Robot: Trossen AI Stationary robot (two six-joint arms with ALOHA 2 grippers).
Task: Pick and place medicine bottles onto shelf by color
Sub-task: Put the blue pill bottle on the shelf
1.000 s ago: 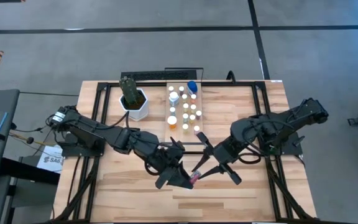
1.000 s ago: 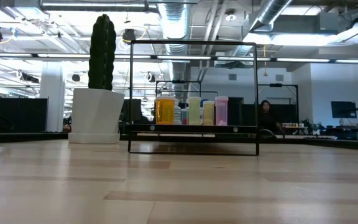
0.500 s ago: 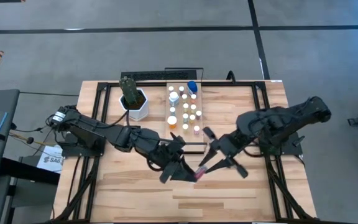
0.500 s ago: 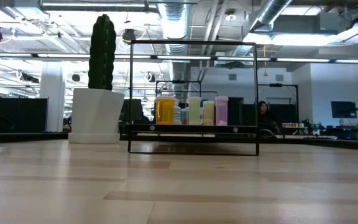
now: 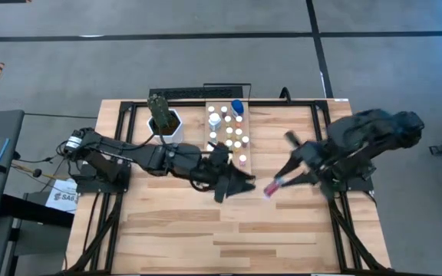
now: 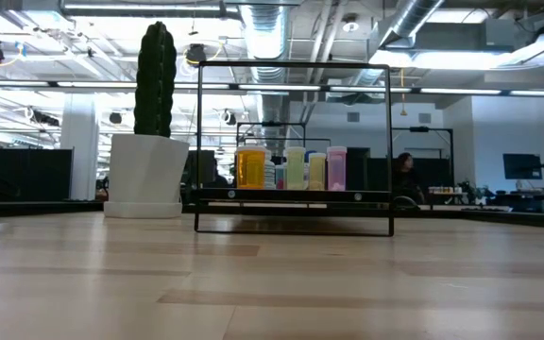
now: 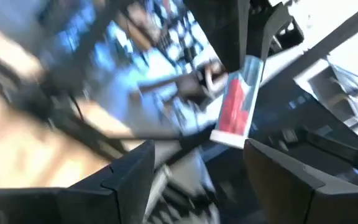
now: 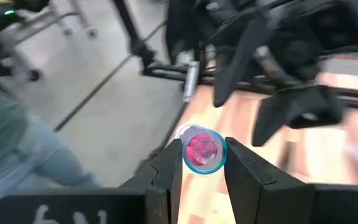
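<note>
From the high view I have the right pincer (image 5: 276, 184) over the middle of the counter (image 5: 167, 238), just right of the shelf's near end, closed on a small reddish bottle (image 5: 269, 188). My right wrist view confirms the grip: both fingers (image 8: 166, 163) press the sides of the reddish bottle (image 8: 202, 151), which I see end-on there. The left wrist view gives me what the others don't, the bottle's (image 7: 236, 107) red body side-on, hanging from the other arm's fingers.

The left pincer (image 5: 240, 185) sits just left of it, beside the shelf (image 5: 226, 135); its fingers (image 7: 129, 177) stand spread apart with nothing between them.

The remaining medicine bottles (image 5: 229, 130) stand in rows on the shelf, a blue one (image 5: 237, 106) at the far end. The low view shows neither arm, only the shelf frame (image 6: 294, 197) with bottles (image 6: 292, 168) lined on it and the cactus pot (image 6: 145, 174) to its left.
</note>
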